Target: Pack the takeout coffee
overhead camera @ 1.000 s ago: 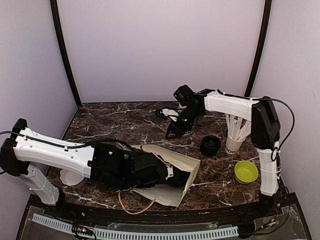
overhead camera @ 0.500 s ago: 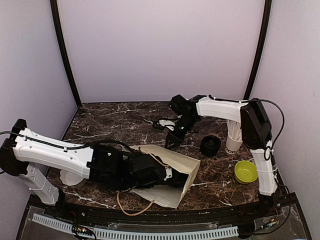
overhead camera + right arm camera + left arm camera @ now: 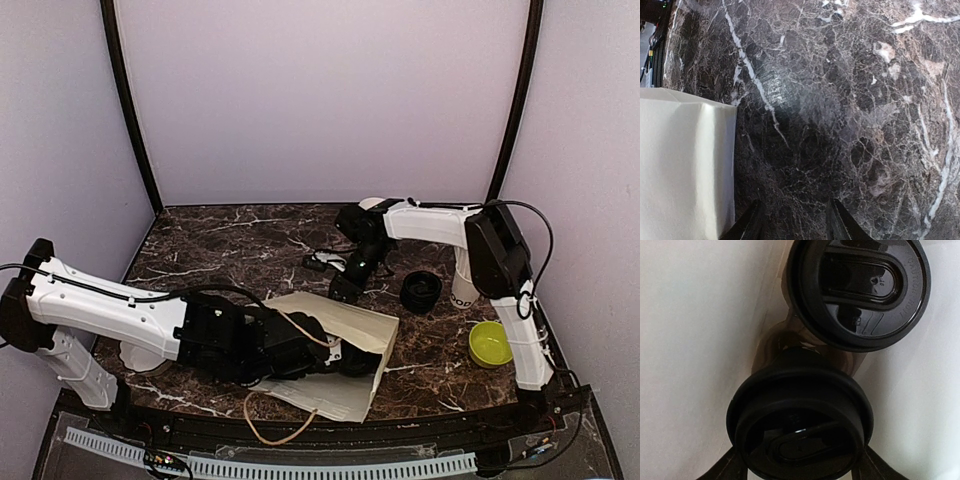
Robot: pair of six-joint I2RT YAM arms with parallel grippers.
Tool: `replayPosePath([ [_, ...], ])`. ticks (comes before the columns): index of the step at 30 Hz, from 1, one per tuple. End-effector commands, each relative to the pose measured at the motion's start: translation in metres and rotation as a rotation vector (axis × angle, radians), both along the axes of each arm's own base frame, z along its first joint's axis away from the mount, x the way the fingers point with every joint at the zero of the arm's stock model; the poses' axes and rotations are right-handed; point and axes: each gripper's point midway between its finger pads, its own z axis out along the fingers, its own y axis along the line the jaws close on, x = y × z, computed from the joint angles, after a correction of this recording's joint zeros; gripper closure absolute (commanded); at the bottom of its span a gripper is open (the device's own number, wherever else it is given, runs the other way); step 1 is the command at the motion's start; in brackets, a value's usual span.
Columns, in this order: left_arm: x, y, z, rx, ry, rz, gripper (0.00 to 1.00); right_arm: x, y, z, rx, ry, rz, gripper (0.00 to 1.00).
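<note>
Key bit: the cream paper bag (image 3: 350, 325) lies on its side, mouth toward the left arm, and the left gripper (image 3: 800, 474) is right inside it. Its wrist view shows fingers (image 3: 722, 469) either side of a brownish cup with a round black plastic lid (image 3: 800, 432). The lid faces the camera, so the cup's long axis runs along the reach. Looks like a grip to me, though the lid hides the contact. A second black-lidded cup (image 3: 860, 290) sits deeper in, just beside it.

None of that shows from above. The top view does show a third lidded cup (image 3: 421, 290) standing on the dark marble table (image 3: 230, 240), just right of the right gripper (image 3: 345, 283). That one's fingers stand apart and empty, and its own camera sees only marble and the bag's edge.
</note>
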Motion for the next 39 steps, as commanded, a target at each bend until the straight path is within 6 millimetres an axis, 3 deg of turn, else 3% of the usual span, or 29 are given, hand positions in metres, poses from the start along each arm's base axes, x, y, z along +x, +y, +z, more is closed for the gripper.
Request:
replayPosePath([
  [1,0.002,0.005,0.007,-0.033,-0.002,-0.009,0.58,-0.008,0.008,0.005,0.035,0.043,0.021,0.58],
  [16,0.006,0.003,-0.005,-0.004,-0.011,-0.051,0.58,-0.023,0.012,-0.002,0.06,0.164,0.04,0.6],
  [25,0.008,0.01,0.0,0.044,-0.021,-0.056,0.58,-0.04,0.022,0.009,0.118,0.301,0.059,0.61],
  [34,-0.011,0.015,-0.001,0.061,0.125,-0.071,0.58,-0.054,0.03,0.007,0.12,0.371,0.083,0.6],
  [36,-0.015,0.017,-0.005,0.076,0.156,-0.073,0.58,-0.049,0.029,0.004,0.098,0.349,0.077,0.58],
  [39,-0.02,0.017,-0.009,0.085,0.187,-0.093,0.58,-0.02,0.026,-0.001,0.043,0.216,0.017,0.52],
])
